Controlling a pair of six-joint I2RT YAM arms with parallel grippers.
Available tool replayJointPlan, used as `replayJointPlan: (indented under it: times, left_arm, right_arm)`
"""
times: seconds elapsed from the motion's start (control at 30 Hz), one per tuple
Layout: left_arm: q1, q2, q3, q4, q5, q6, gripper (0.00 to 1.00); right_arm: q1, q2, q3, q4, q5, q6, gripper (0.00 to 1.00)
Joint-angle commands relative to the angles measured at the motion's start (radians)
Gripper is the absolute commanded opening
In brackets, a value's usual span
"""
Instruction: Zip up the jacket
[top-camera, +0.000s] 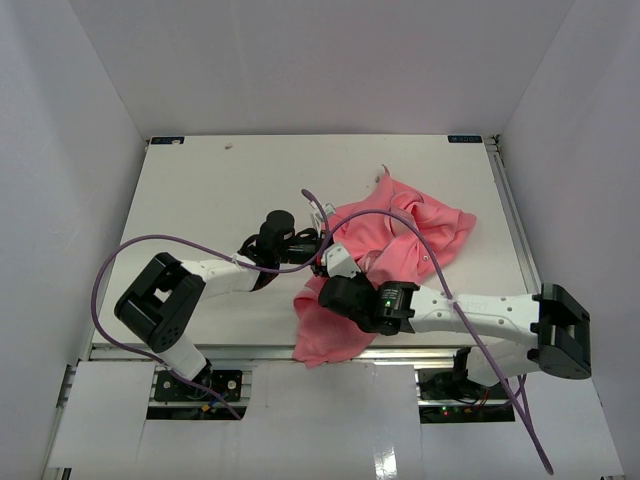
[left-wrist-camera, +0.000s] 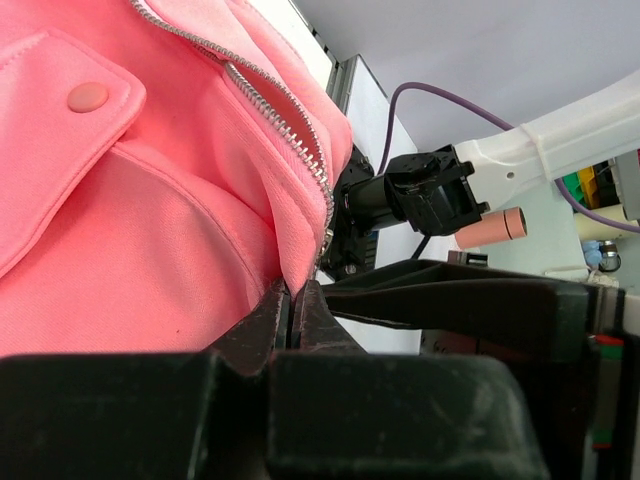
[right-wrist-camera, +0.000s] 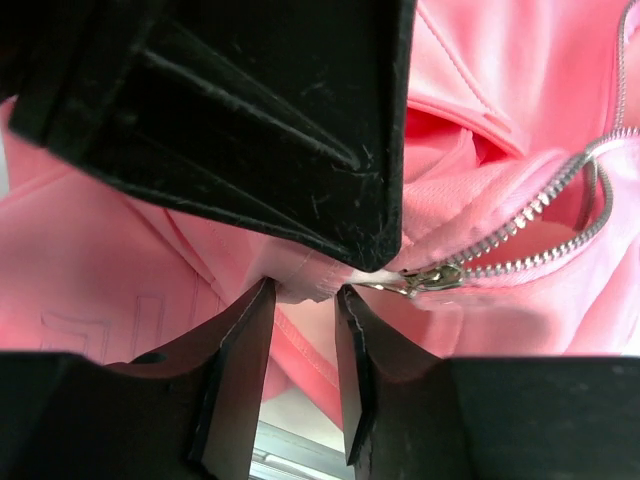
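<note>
The salmon-pink jacket (top-camera: 400, 235) lies crumpled on the right half of the table, its hem hanging toward the front edge. My left gripper (top-camera: 317, 245) is at its left edge. In the left wrist view that gripper (left-wrist-camera: 297, 288) is shut on a fold of the jacket (left-wrist-camera: 150, 230) just below the silver zipper teeth (left-wrist-camera: 290, 130). My right gripper (top-camera: 328, 263) sits close beside it. In the right wrist view it (right-wrist-camera: 303, 290) stands open, with the jacket's hem corner (right-wrist-camera: 310, 278) between its tips. The metal zipper slider (right-wrist-camera: 430, 280) lies just right of its right finger (right-wrist-camera: 352, 340).
The white table (top-camera: 220, 190) is boxed in by white walls on three sides. Purple cables (top-camera: 110, 270) loop over both arms. A pink snap (left-wrist-camera: 88, 97) sits on a pocket flap. The left gripper's black body (right-wrist-camera: 250, 110) fills the top of the right wrist view.
</note>
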Motion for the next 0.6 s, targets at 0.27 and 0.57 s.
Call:
replayJointPlan:
  times: [0.27,0.57]
  left_arm:
    - [-0.002,-0.016,0.000,0.007,-0.003,0.003,0.00]
    - [-0.002,-0.012,0.006,-0.001,-0.007,0.006,0.00]
  right_arm:
    - [0.025,0.050,0.126,-0.194,0.175,0.266,0.41]
    - [0.032,0.035,0.156,-0.226,0.189,0.290,0.42]
